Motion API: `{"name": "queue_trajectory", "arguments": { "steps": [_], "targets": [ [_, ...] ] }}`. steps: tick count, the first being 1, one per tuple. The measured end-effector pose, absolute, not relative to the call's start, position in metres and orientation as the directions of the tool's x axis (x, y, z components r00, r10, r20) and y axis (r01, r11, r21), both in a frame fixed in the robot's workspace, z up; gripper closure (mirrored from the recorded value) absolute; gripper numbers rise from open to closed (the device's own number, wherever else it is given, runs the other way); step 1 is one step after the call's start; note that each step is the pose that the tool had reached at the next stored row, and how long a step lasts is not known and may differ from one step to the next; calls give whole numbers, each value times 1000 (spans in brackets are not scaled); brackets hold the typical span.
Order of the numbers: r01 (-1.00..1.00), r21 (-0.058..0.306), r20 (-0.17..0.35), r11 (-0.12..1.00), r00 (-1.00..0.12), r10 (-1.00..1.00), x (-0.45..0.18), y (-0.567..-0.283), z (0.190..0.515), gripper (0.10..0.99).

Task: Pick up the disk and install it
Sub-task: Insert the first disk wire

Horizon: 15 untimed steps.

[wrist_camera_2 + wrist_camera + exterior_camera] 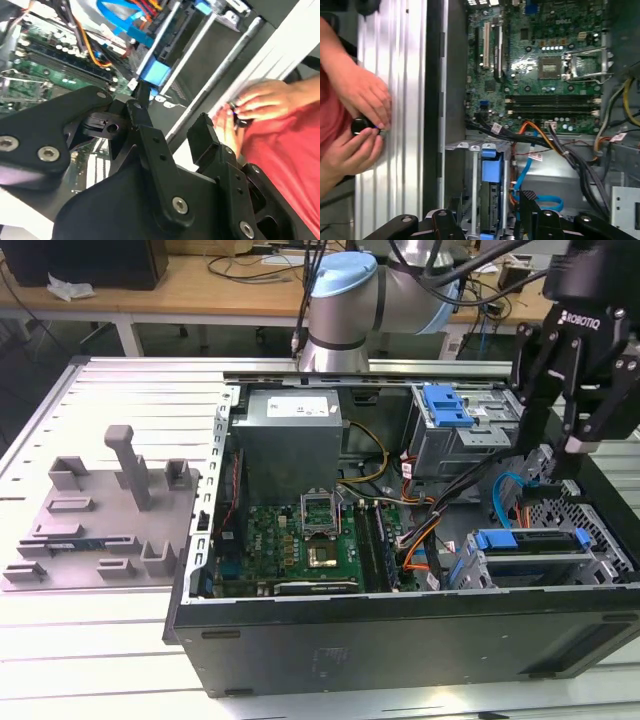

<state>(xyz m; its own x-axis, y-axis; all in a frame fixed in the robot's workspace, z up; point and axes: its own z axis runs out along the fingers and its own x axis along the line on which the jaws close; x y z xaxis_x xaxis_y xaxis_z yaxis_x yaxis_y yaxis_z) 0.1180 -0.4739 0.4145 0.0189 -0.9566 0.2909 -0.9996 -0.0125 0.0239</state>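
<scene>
We are recording a ribbed metal worktop (pixel 80 640) carrying an open computer case (pixel 400 640) and, toward the exterior view's left, a grey fixture block (pixel 100 530).

The disk (pixel 535 540), silver metal framed by a blue carrier bracket, sits slotted inside the computer case (pixel 400 645), in its near corner at the exterior view's right; bracket edge uppermost
</scene>
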Motion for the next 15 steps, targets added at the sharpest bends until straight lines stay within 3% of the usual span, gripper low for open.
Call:
{"name": "queue_trajectory", "arguments": {
  "steps": [8,15],
  "targets": [
    [-1000,25,304,-5,13,-953,166,-471,412,510],
    [-994,24,309,106,-94,-946,167,-471,408,510]
  ]
}}
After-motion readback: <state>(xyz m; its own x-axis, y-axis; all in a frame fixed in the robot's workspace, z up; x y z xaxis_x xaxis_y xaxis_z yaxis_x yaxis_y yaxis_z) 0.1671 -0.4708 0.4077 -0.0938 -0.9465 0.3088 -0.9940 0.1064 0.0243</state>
